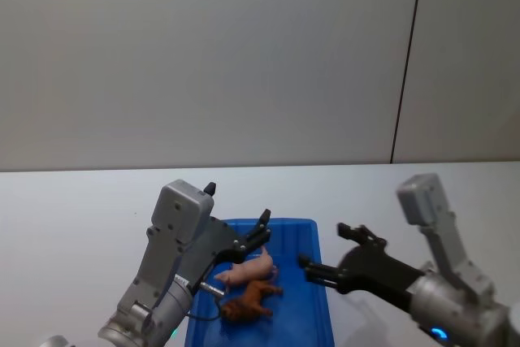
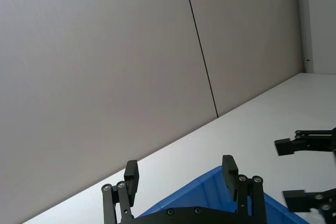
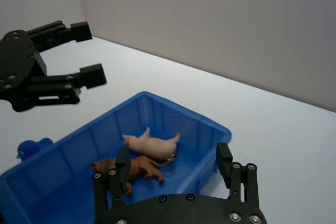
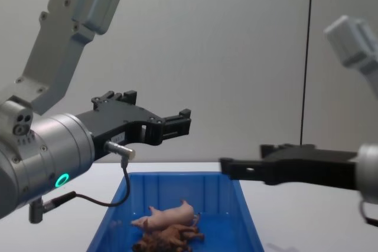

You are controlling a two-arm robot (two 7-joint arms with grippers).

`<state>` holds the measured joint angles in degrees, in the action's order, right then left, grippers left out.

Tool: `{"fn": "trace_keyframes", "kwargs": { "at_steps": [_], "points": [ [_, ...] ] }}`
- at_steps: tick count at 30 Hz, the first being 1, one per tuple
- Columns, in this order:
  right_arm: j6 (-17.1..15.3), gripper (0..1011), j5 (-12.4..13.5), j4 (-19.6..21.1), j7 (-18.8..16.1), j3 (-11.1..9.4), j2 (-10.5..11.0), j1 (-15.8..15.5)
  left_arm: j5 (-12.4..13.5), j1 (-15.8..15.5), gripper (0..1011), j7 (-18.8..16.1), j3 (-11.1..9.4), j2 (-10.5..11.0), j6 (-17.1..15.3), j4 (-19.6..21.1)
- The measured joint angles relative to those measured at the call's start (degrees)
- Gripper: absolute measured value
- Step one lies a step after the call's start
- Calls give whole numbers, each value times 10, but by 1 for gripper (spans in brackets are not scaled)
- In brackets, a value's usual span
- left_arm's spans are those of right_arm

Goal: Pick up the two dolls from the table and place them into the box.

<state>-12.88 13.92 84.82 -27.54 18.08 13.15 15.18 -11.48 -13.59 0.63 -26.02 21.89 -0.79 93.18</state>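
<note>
Head view: pink pig (image 1: pixel 253 268), brown shaggy animal (image 1: pixel 250 300) lie touching inside blue box (image 1: pixel 296 241) on white surface (image 1: pixel 73 201). Right pincer (image 1: pixel 325 247) apart, empty, raised over box's right rim.
Chest view: left pincer (image 4: pixel 156 105) apart, empty, above box.

Blue box (image 3: pixel 105 136) sits on white table (image 3: pixel 262 124). Inside it: pink pig (image 3: pixel 152 144) on its side, brown shaggy animal (image 3: pixel 137 167) lying just beside it, the two apparently touching. Right pincer (image 3: pixel 174 155) close over the box's right rim, fingers spread, nothing between them. Left pincer (image 3: pixel 88 52) over the box's left part, raised above the table, fingers apart, empty.
</note>
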Motion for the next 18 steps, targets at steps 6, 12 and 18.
{"fn": "trace_keyframes", "kwargs": {
  "at_steps": [6, 12, 18],
  "points": [
    [16, 1001, 13, 17, -3, -19, 31, -24, 0, 0, 1001, 0, 0, 0, 0, 0],
    [28, 1001, 25, 30, -3, -32, 53, -44, 0, 0, 1001, 0, 0, 0, 0, 0],
    [36, 1001, 31, 38, -3, -40, 67, -56, 2, 7, 1001, -7, 2, 6, -10, 9]
  ]
}}
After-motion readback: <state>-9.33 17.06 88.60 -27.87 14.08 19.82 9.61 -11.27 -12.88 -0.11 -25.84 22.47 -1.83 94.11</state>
